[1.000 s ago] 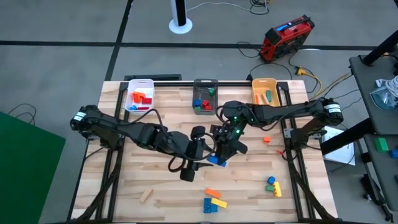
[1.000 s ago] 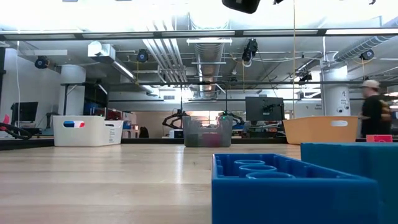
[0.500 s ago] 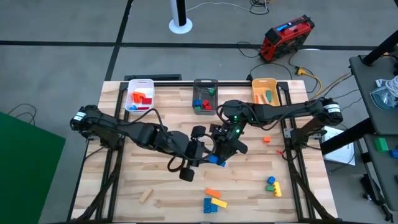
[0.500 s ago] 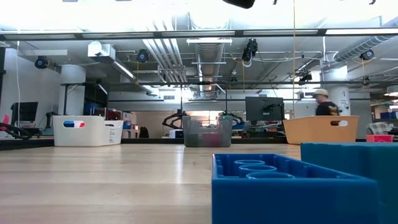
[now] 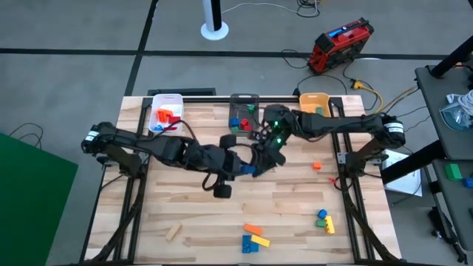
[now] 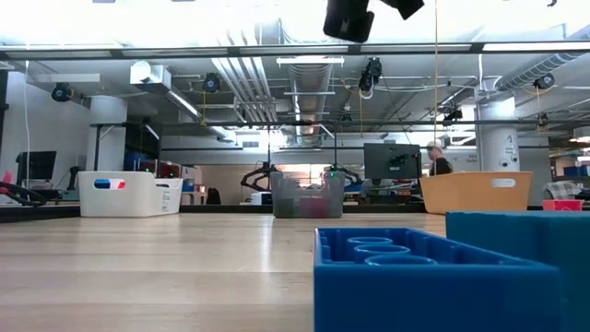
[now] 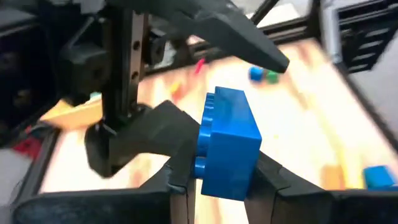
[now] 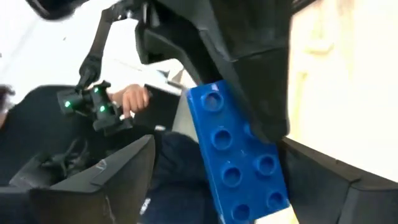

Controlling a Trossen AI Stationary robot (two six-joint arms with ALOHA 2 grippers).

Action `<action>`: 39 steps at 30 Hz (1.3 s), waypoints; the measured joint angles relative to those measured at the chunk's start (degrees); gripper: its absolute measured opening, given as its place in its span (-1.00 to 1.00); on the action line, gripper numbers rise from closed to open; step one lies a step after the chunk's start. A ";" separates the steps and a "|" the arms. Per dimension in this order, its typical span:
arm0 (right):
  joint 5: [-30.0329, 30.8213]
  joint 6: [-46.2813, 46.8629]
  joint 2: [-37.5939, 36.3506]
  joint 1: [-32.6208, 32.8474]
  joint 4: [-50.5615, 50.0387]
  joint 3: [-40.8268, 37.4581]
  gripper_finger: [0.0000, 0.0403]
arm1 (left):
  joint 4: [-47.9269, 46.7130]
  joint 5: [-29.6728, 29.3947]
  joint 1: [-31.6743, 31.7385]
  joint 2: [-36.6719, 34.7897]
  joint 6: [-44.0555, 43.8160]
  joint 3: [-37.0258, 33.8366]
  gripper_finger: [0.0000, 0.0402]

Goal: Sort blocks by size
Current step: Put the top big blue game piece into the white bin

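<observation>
A blue studded block is up near the table's middle, with my left gripper shut on it. My right gripper is close beside it on the far right and stands open. In the right wrist view the block lies between its two spread fingers, close to one finger. Loose blocks lie near the front edge: an orange, yellow and blue group, a green, blue and yellow group, a wooden one and a small orange one. My left gripper pinches the blue block's lower end between its two fingers, one on the studded face and one on the opposite face. The block sticks out past the fingertips, off the table. My right gripper: I cannot tell whether its finger touches the block.
Along the far edge stand a white bin with red and orange blocks, a grey bin with blue, red and green ones, and an orange bin. Two blue blocks fill the low view's foreground. A person is far behind the table.
Both grippers have moved toward the table's far edge and up, staying close together. The blue block has gone with my left gripper, from near the table's middle front toward the grey bin.
</observation>
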 joint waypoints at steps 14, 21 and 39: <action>3.89 -0.79 -0.12 -13.24 -11.54 0.02 0.40 | -32.36 -8.21 13.11 -2.04 -20.71 0.00 -0.68; 4.84 -5.16 -0.12 -13.83 -13.22 0.04 0.32 | -56.82 -7.45 33.39 -1.36 -42.57 -0.25 -0.68; 4.65 -11.35 -0.14 -13.83 -13.85 0.02 0.35 | -52.08 -6.31 60.28 -1.27 -35.95 -10.71 -0.44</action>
